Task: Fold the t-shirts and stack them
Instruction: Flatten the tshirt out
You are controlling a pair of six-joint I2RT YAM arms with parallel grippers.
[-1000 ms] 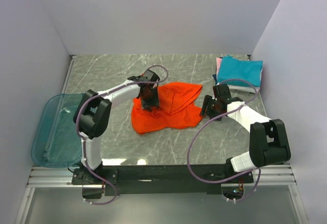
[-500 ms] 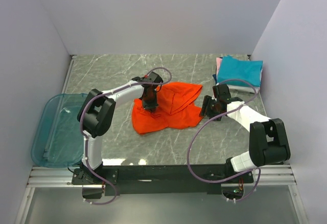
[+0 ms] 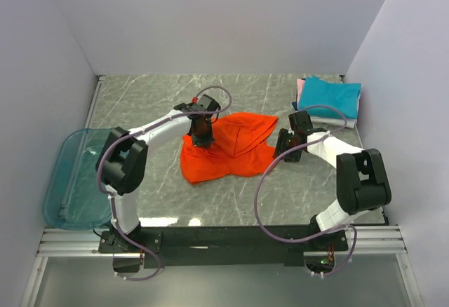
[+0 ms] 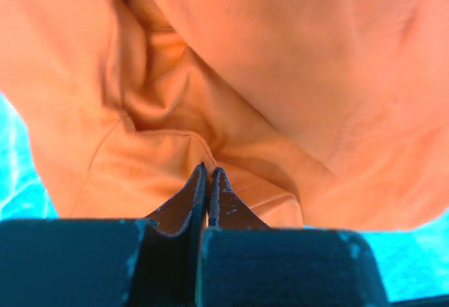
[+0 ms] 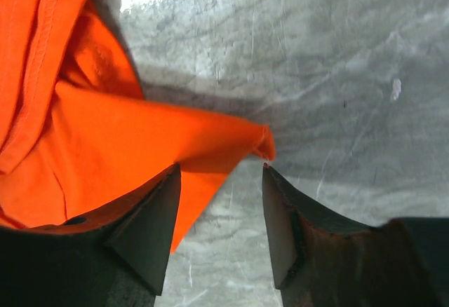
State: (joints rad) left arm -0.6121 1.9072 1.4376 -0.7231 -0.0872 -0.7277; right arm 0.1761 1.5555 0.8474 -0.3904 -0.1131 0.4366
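An orange-red t-shirt [image 3: 231, 151] lies crumpled in the middle of the marble table. My left gripper [image 3: 201, 137] presses into its upper left part, jaws shut on a pinch of the orange cloth [image 4: 175, 146]. At the shirt's right edge my right gripper [image 3: 283, 151] is open, its fingers straddling a pointed corner of the orange cloth [image 5: 231, 142] just above the table. Folded t-shirts, teal [image 3: 330, 97] on top with pink and white edges showing, are stacked at the back right.
A translucent blue-green plastic bin [image 3: 74, 177] hangs over the table's left edge. White walls close in the table on the left, back and right. The black arm rail [image 3: 224, 237] runs along the near edge.
The left gripper has closed on the orange cloth and shifted slightly. The right gripper has edged left toward the shirt's right corner, its jaws narrowing a little.
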